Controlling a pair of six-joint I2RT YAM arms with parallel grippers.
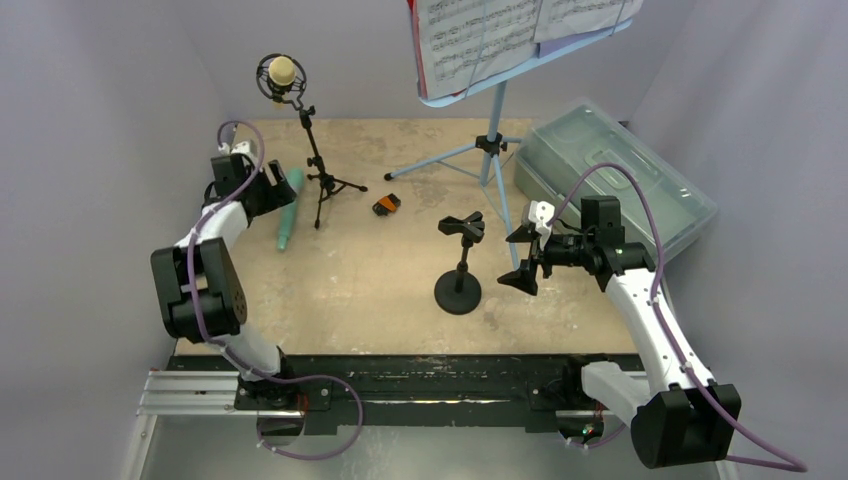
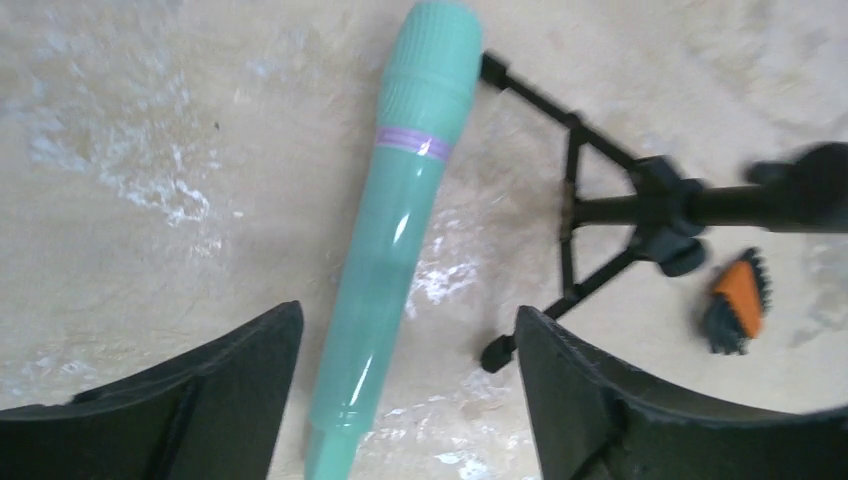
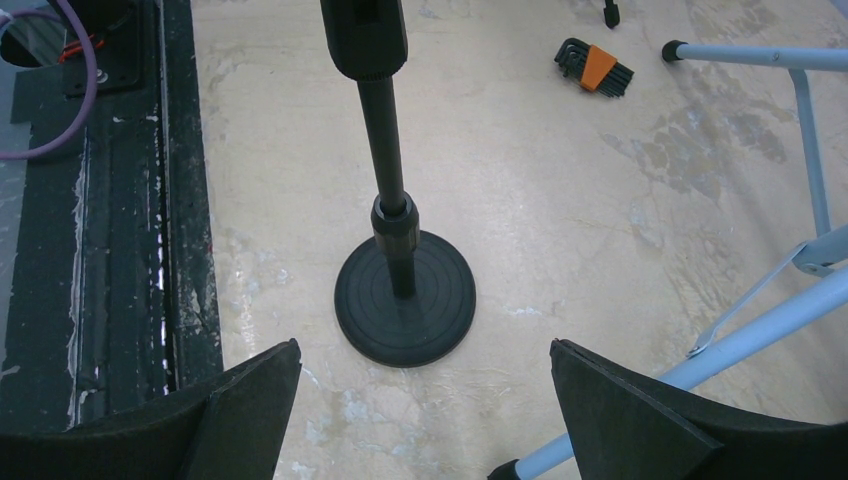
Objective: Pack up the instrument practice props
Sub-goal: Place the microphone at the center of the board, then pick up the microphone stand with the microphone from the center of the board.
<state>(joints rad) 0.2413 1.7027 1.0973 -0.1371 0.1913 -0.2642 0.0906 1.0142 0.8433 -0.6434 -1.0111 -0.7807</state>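
Left hand (image 2: 407, 312), jaws wide, astride the teal microphone (image 2: 392, 230).

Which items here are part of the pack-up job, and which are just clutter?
Job: teal microphone, beige microphone, black tripod, round-base pole, light-blue music rack, music sheets.
Lying about: hex key set, plastic box.

Top external high over near edge, facing down, left wrist close above teal microphone (image 2: 400, 230) far left, right wrist low facing round-base pole (image 3: 403, 300), hex-key set (image 3: 593, 70) in all.
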